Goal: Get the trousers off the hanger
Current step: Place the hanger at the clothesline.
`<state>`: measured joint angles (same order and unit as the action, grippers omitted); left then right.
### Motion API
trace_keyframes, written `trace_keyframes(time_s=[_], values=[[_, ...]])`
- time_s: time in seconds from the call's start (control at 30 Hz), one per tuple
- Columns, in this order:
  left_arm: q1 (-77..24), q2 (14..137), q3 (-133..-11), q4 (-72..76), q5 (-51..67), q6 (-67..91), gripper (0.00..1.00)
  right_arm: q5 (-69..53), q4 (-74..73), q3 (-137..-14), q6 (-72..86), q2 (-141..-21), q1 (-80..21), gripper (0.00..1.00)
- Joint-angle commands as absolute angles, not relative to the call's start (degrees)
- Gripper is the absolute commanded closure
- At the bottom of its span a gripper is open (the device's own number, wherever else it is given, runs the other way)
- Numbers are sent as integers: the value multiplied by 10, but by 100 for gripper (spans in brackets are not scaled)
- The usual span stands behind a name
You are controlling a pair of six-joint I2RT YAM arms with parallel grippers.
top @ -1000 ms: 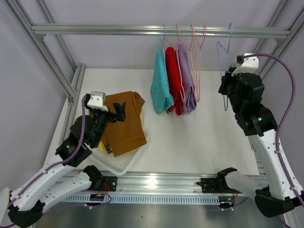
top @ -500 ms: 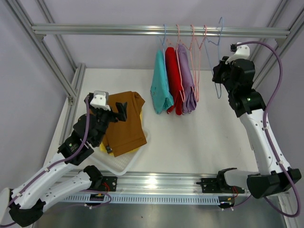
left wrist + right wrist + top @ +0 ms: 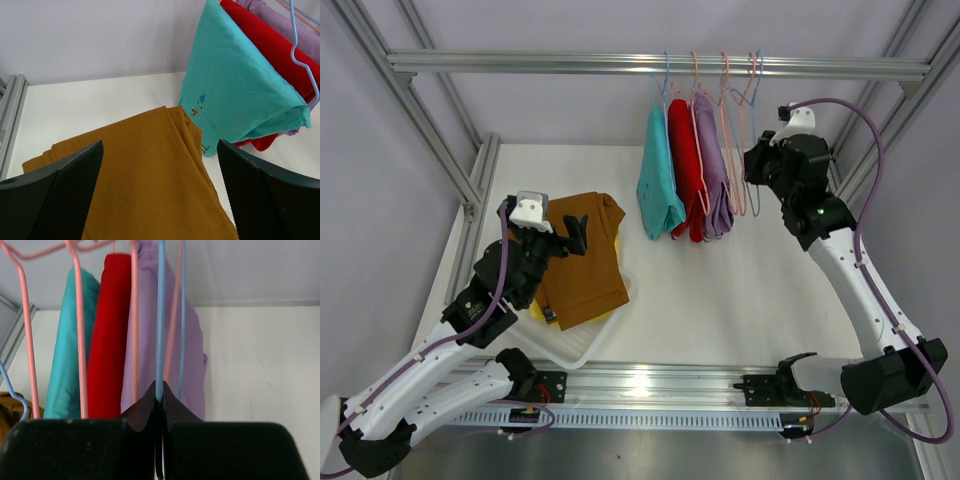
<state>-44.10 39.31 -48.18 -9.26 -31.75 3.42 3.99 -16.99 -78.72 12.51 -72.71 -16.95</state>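
Teal trousers (image 3: 660, 182), red trousers (image 3: 686, 180) and lilac trousers (image 3: 716, 178) hang on hangers from the top rail (image 3: 570, 64). Brown trousers (image 3: 582, 262) lie on a white tray (image 3: 575, 350), with a yellow edge (image 3: 533, 312) showing under them. My left gripper (image 3: 574, 233) is open and empty high above the brown trousers (image 3: 135, 170); the teal pair (image 3: 235, 85) hangs beyond. My right gripper (image 3: 756, 166) is shut on the wire of an empty blue hanger (image 3: 757, 90), right of the lilac pair. In the right wrist view the gripper (image 3: 159, 392) pinches the blue wire (image 3: 160, 315).
One empty pink hanger hangs between the lilac trousers and the blue hanger. Aluminium frame posts stand at both sides, and the frame's front rail (image 3: 650, 380) runs along the near edge. The white tabletop (image 3: 740, 290) lies below the hanging garments.
My right arm has carried the blue hanger leftward along the rail, from the far right to beside the pink hangers. The left arm has barely moved.
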Motion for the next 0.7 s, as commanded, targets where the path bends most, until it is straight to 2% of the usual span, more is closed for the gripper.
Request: trace_keyframes(time_s=[0.0, 0.27, 0.33, 0.37, 0.53, 0.57, 0.67], values=[[-435, 389, -483, -76, -321, 25, 1, 42, -124, -756, 134, -702, -188, 100], [-435, 389, -484, -78, -320, 25, 1, 46, -127, -729, 133, -681, -200, 99], [-435, 389, -484, -79, -319, 25, 0, 47, -132, -725, 132, -677, -200, 90], [-435, 389, -486, -79, -318, 25, 1, 48, -134, -723, 131, -669, -200, 76], [-434, 387, -488, -82, -318, 23, 1, 80, -163, -711, 129, -630, -208, 52], [-434, 384, -485, -82, -318, 23, 1, 83, -165, -696, 130, -620, -209, 44], [-435, 385, -485, -81, -315, 24, 0, 96, -169, -673, 133, -571, -209, 39]])
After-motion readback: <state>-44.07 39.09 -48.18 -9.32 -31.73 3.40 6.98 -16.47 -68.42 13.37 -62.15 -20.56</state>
